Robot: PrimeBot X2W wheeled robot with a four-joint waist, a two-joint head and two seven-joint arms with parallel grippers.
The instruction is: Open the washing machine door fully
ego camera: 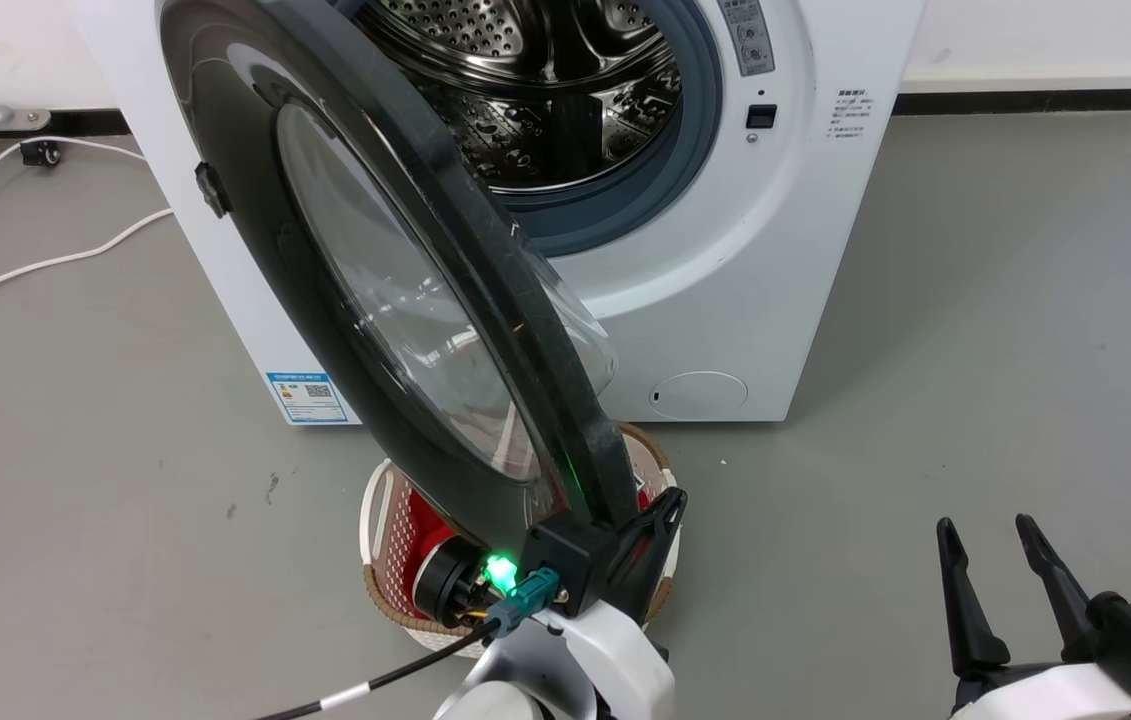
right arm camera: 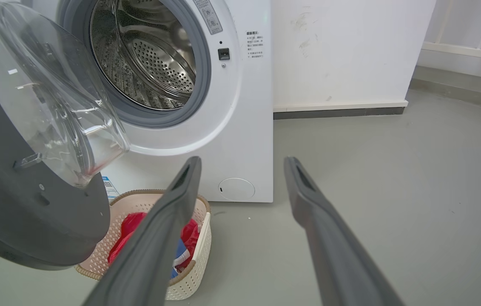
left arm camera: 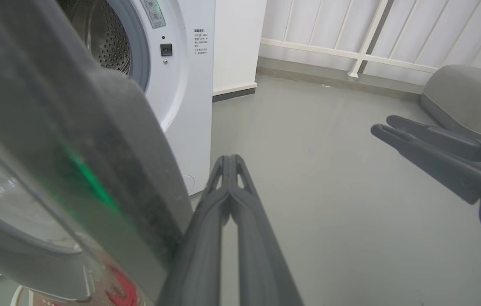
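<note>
door position: the washing machine door [ego camera: 375, 290] stood roughly half open, hinged on the machine's left and edge-on to the head camera, with its lower rim hanging over the laundry basket [ego camera: 377, 520].
drum: the steel drum mouth [ego camera: 545, 90] was uncovered, so the latch was already free.
left gripper: the left gripper [left arm camera: 229, 161] sat low at the door's rim, on its inner side, fingers pressed together with nothing between them.
why closed: probably used as a single pusher against the rim rather than as a clamp. The rim lay against or just beside the fingers; contact couldn't be confirmed.
right gripper: the right gripper [right arm camera: 243, 160] hung well apart to the right over bare floor [ego camera: 975, 300], fingers spread and empty. Likely parked out of the swing path.
progress: partway, door not at full travel.
next need: more outward push along the hinge arc.
risk: closed fingers could slip off the glossy rim.
</note>
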